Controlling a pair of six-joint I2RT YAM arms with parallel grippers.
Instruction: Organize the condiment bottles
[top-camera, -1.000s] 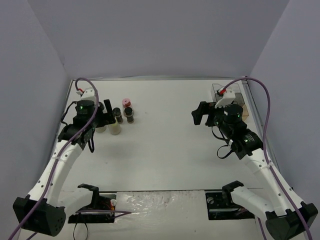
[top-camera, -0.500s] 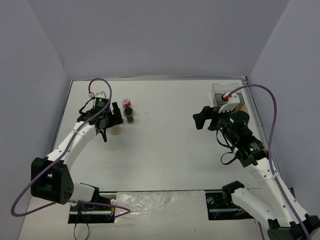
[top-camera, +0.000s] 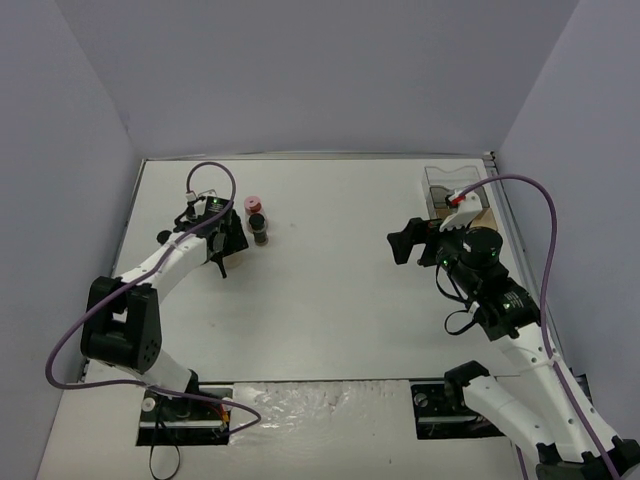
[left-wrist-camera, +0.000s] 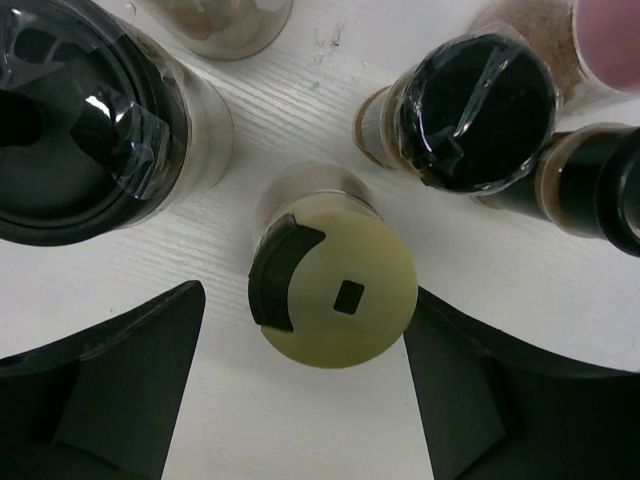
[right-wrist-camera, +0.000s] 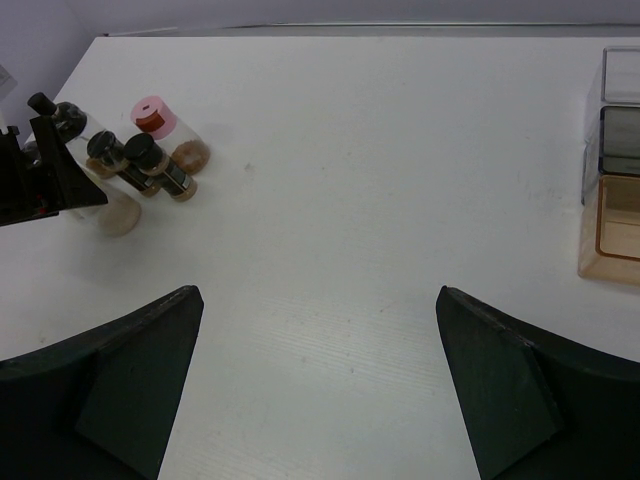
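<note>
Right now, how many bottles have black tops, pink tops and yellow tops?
Black-capped bottles: 4
Pink-capped bottle: 1
Pale yellow-capped bottle: 1
Total: 6 bottles

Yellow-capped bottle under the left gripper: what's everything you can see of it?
The yellow-capped bottle stands upright on the white table, seen from above: round pale-yellow lid, black insert at one edge, small dark square mid-lid, clear body below. It sits between the fingers of the left gripper, a gap on each side.
</note>
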